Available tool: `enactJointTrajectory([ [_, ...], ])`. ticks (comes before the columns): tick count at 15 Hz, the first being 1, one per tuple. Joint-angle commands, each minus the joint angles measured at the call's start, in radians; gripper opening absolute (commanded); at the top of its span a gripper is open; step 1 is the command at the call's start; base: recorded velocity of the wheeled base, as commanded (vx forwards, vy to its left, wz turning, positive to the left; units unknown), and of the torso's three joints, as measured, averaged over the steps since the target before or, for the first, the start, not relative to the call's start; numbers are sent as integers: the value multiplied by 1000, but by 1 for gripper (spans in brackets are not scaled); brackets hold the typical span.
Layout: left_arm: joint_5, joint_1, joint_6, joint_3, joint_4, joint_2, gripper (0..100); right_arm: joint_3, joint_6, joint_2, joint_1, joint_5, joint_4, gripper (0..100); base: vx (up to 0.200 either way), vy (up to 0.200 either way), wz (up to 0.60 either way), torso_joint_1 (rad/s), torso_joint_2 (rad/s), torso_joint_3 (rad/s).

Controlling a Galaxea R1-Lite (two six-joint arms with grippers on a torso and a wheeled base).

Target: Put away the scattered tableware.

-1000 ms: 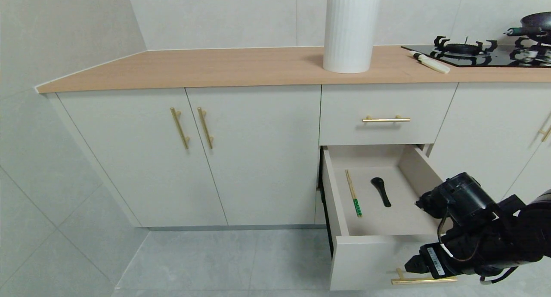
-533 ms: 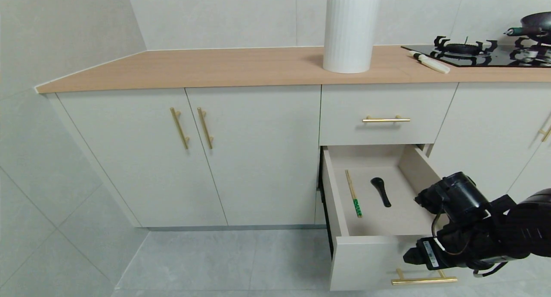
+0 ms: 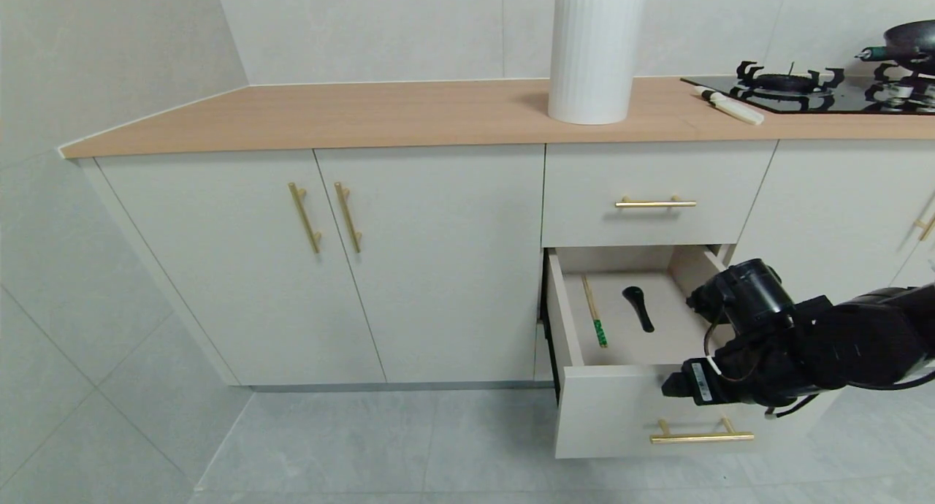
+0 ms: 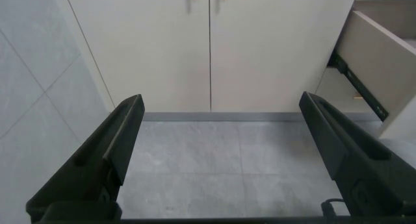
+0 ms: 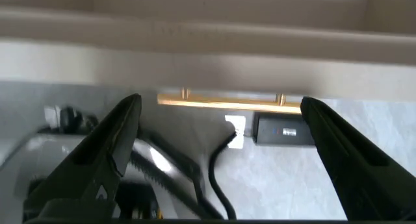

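Lower drawer stands partly pulled out. On its floor lie the chopsticks, close along the wall on the robot's left, and the black spoon near them, not touching. Right gripper sits at the drawer front above the gold handle, fingers spread wide, nothing held; contact with the panel cannot be told. Left gripper hangs over the floor tiles before the cabinet doors, likewise spread wide and empty.
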Motion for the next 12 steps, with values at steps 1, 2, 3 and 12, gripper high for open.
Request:
enactJointTrajectory([
  [1,0,0,0,0,0,0,100,-51,-2,53,-8,0,2,100,0,0,0,0,0,0],
  [2,0,0,0,0,0,0,100,-121,-32,106,-28,0,4,100,0,0,0,0,0,0],
  [3,0,0,0,0,0,0,100,-144,-42,126,-40,0,2,100,0,0,0,0,0,0],
  [12,0,0,0,0,0,0,100,-462,-66,324,-112,3,4,100,0,0,0,0,0,0],
])
